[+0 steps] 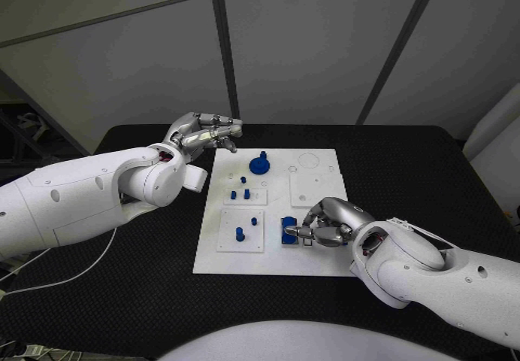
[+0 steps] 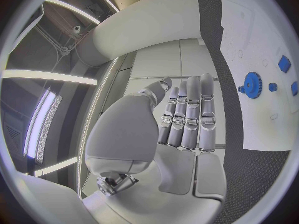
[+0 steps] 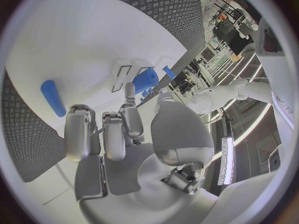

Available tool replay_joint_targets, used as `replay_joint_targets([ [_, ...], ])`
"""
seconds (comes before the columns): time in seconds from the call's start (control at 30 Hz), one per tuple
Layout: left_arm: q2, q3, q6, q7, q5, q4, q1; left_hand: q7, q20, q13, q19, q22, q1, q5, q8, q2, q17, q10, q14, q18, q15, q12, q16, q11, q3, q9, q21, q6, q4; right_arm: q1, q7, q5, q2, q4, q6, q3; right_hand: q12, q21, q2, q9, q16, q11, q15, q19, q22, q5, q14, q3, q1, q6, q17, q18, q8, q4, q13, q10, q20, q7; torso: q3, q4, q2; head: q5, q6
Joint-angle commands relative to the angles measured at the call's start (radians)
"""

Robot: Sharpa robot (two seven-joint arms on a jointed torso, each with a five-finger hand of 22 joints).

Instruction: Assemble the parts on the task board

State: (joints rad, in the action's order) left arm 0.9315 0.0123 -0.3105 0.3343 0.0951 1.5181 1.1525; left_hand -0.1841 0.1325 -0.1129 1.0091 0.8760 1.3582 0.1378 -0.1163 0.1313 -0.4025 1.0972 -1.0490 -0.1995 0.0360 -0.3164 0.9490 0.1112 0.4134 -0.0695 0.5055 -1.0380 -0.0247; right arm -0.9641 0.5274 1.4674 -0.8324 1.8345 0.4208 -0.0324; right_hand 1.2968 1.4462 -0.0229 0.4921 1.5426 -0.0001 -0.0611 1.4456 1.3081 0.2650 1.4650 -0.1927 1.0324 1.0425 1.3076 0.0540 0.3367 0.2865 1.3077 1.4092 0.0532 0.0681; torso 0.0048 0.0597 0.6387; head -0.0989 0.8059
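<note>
1. My right hand is down on the task board, fingers curled beside a blue block. I cannot tell if I am holding it.
2. My left hand is up past the board's far corner, fingers bent together, holding nothing.
3. The blue gear stands near my left hand.
4. If I push crooked, the block could tip or slide away.

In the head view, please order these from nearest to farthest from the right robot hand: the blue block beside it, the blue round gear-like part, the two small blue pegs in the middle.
1. Blue block: at the right robot hand's fingers.
2. Two small blue pegs: mid-board.
3. Blue round gear-like part: far end, near the left robot hand.
</note>
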Motion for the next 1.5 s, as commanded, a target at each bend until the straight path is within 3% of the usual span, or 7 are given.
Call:
replay_joint_targets([
  [0.03,0.001,0.001,0.009,0.002,-0.002,0.002,0.001,0.003,0.007,-0.001,-0.001,-0.001,-0.003,0.006,0.001,-0.009,0.001,-0.009,0.003,0.019,0.004,-0.005,-0.005,-0.002,-0.007,0.000,-0.003,0.006,0.002,-0.001,-0.038,0.001,-0.010,0.015,0.009,0.000,0.004,-0.002,0.003,0.008,0.001,-0.005,-0.004,0.000,0.090,0.050,0.094,0.011,0.057,-0.005,0.210,-0.009,0.005,-0.007,0.023,0.004,-0.004,-0.002,0.0004,0.0004,-0.001,0.000,0.001],
  [0.17,0.000,0.001,0.009,0.002,-0.002,0.002,0.001,0.003,0.007,-0.001,-0.001,-0.001,-0.003,0.006,0.001,-0.009,0.001,-0.009,0.003,0.019,0.004,-0.005,-0.005,-0.002,-0.007,0.000,-0.003,0.006,0.002,-0.001,-0.042,0.006,-0.019,0.020,0.002,0.000,0.004,-0.002,0.004,0.018,0.002,-0.008,-0.007,0.002,0.092,0.082,0.094,0.023,0.156,-0.004,0.211,-0.010,0.006,-0.037,0.027,0.007,-0.006,-0.005,0.0000,0.0005,0.000,0.002,0.001],
  [0.33,-0.001,0.001,0.009,0.002,-0.002,0.001,0.001,0.003,0.007,-0.001,-0.001,-0.001,-0.003,0.006,0.001,-0.009,0.001,-0.009,0.003,0.019,0.004,-0.005,-0.005,-0.002,-0.007,0.000,-0.003,0.006,0.002,-0.001,-0.036,0.011,-0.015,0.012,-0.005,0.000,0.007,0.000,0.008,0.025,0.003,-0.011,-0.009,0.004,0.095,0.062,0.095,0.035,0.232,0.001,0.213,-0.011,0.009,-0.071,0.033,0.010,-0.008,-0.008,0.0006,-0.0014,0.000,0.003,0.000],
  [0.73,0.000,0.001,0.010,0.000,-0.002,0.001,0.001,0.003,0.007,-0.001,-0.001,-0.001,-0.003,0.006,0.001,-0.009,0.001,-0.009,0.003,0.019,0.004,-0.005,-0.005,-0.002,-0.007,0.000,-0.003,0.006,0.002,-0.001,-0.014,0.021,-0.005,-0.012,-0.024,0.000,0.009,0.002,0.027,0.031,0.002,-0.015,-0.012,0.006,0.098,0.060,0.095,0.041,0.261,0.008,0.213,-0.011,0.013,-0.077,0.037,0.014,-0.011,-0.013,0.0003,0.0005,0.001,-0.001,0.003],
  [1.17,0.001,0.001,0.012,-0.003,-0.002,0.000,0.001,0.003,0.008,-0.001,0.000,-0.002,-0.003,0.006,0.000,-0.010,0.001,-0.010,0.003,0.018,0.004,-0.006,-0.005,-0.002,-0.007,0.000,-0.005,0.007,0.002,-0.001,-0.044,0.017,-0.029,0.007,-0.033,0.000,0.010,0.000,0.020,0.035,0.002,-0.016,-0.014,0.004,0.097,0.047,0.095,0.040,0.290,0.006,0.212,-0.011,0.013,-0.091,0.041,0.015,-0.013,-0.013,0.0006,0.0001,0.001,0.000,0.007],
  [1.4,0.001,0.000,0.012,-0.004,-0.002,0.000,0.001,0.003,0.008,-0.001,0.000,-0.002,-0.003,0.006,0.000,-0.010,0.001,-0.010,0.003,0.018,0.004,-0.006,-0.005,-0.002,-0.007,0.000,-0.005,0.007,0.002,-0.001,-0.080,0.003,-0.051,0.020,0.027,-0.001,0.004,-0.005,0.022,0.035,0.000,-0.012,-0.012,0.000,0.091,0.045,0.094,0.034,0.280,-0.003,0.208,-0.009,0.008,-0.079,0.038,0.012,-0.012,-0.009,0.0006,-0.0005,0.000,0.003,0.005],
  [1.5,0.002,0.000,0.012,-0.004,-0.002,0.000,0.001,0.003,0.008,-0.001,0.000,-0.002,-0.003,0.006,0.000,-0.010,0.001,-0.010,0.003,0.018,0.004,-0.006,-0.005,-0.002,-0.007,0.000,-0.005,0.007,0.002,-0.002,-0.136,-0.035,-0.089,0.038,0.063,0.000,0.001,-0.009,0.037,0.026,-0.001,-0.006,-0.007,-0.003,0.087,0.062,0.093,0.043,0.298,-0.025,0.207,-0.008,-0.014,-0.078,0.037,0.009,-0.009,-0.001,0.0007,0.0014,0.000,0.005,0.003],
])
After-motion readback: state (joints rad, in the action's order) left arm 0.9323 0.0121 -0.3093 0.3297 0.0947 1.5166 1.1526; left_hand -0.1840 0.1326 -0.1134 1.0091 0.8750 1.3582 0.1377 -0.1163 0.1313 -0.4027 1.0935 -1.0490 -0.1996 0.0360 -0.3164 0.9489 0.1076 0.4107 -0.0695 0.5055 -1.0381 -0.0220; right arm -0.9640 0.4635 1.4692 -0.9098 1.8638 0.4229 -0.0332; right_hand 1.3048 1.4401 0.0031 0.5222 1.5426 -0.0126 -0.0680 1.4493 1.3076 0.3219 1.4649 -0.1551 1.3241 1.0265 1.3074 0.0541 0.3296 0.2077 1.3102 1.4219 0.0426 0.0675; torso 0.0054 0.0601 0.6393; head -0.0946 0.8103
